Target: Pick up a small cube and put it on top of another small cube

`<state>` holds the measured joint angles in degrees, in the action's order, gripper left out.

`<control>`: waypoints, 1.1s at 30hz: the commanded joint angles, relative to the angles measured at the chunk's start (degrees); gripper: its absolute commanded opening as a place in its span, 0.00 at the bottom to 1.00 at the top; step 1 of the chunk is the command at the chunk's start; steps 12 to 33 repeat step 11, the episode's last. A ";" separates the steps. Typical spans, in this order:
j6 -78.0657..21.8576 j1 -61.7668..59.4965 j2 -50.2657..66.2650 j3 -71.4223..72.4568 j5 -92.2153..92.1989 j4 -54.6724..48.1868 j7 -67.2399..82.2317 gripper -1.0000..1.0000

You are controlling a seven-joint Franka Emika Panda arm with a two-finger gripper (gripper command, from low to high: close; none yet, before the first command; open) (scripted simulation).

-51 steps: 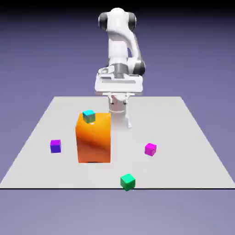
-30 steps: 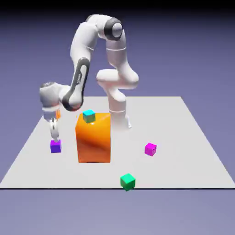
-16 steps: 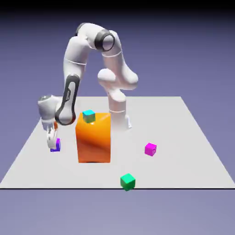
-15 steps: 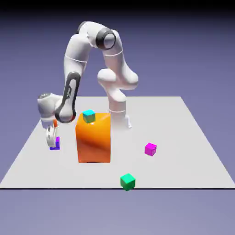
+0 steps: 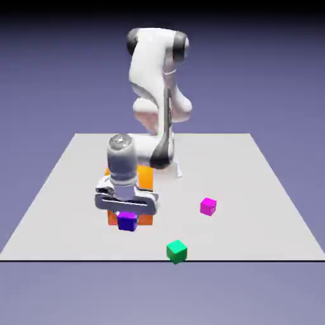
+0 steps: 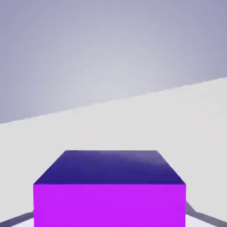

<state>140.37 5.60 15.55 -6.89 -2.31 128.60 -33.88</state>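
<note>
While closed, gripper point(image 5: 127, 216) holds small cube point(image 5: 127, 221)

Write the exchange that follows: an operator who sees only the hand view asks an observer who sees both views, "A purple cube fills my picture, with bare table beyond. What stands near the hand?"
Observer: The gripper is shut on your small cube, and a big orange block stands right behind the hand, mostly hidden by it.
Operator: Are any other small cubes in play?
Observer: A magenta-pink cube lies on the table, toward the exterior view's right of the hand.
Operator: Is that the only one?
Observer: No, a green cube sits by the table's near edge, lower in the exterior view than the hand.
</note>
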 commanded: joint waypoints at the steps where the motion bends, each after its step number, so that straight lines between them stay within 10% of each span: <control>1: -0.91 1.69 0.30 2.07 1.34 -1.41 1.77 0.00; 8: 7.14 2.56 8.87 4.02 1.70 -2.06 3.53 0.00; 9: 7.14 2.56 8.87 4.02 1.70 -2.06 3.53 1.00; 33: 4.97 2.66 6.80 3.92 1.84 -2.16 3.44 1.00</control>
